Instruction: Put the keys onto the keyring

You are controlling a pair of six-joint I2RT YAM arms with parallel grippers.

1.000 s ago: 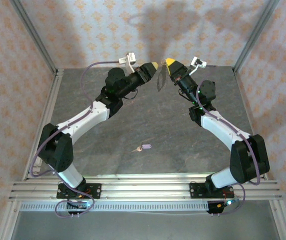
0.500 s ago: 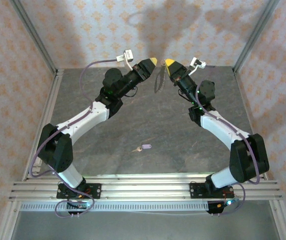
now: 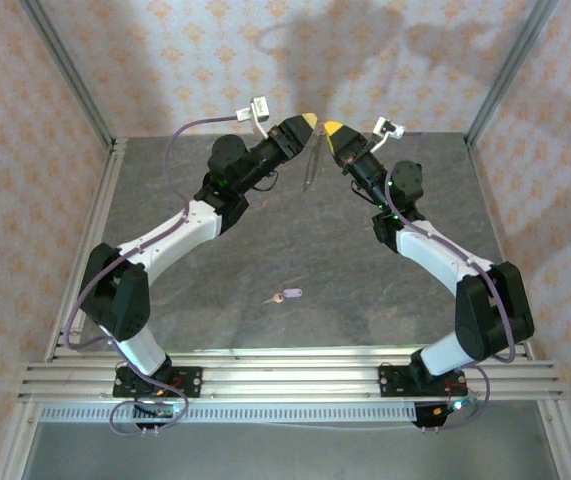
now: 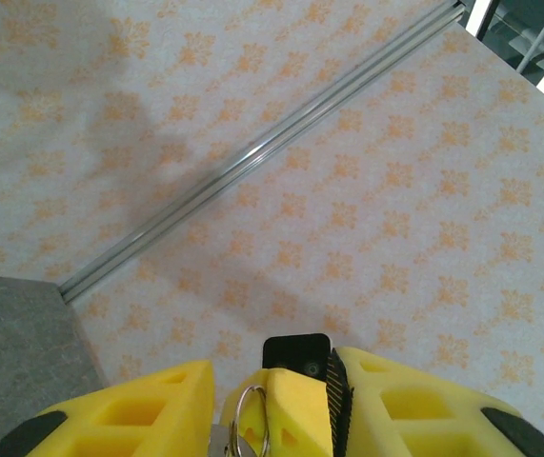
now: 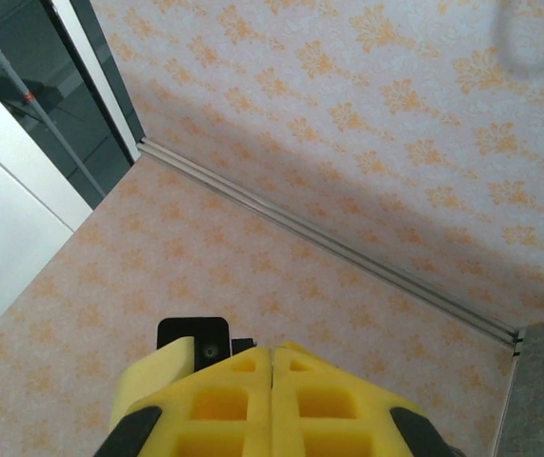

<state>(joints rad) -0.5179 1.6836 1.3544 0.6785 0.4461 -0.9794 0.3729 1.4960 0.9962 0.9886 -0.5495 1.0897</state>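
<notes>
We see the R gripper (image 3: 331, 129) clenched: in the R wrist view its yellow fingers (image 5: 233, 390) press flat together w/ no gap. We can't tell whether anything is nipped between them.

The L gripper (image 3: 310, 121) sits tip-to-tip w/ it, both raised over the far part of the table (image 3: 265, 240), near the back wall (image 3: 165, 60). In the L wrist view its fingers (image 4: 129, 419) stand partway apart, w/ another yellow tip, apparently the R gripper's, filling most of the gap. We can't tell if the L gripper is pressing on anything or just bracketing it.

The keyring (image 3: 311, 165) hangs in the air just below the two tips, edge-on from the top view, so it reads as a thin slanted line. Close up, its wire loop shows between the L gripper's left finger and the middle yellow tip. Which gripper carries it, we can't tell.

The key (image 3: 288, 294) lies flat on the table, well apart from both grippers, toward the near edge and approx. between the two arms. Its lilac head is to the right and its blade to the left.
</notes>
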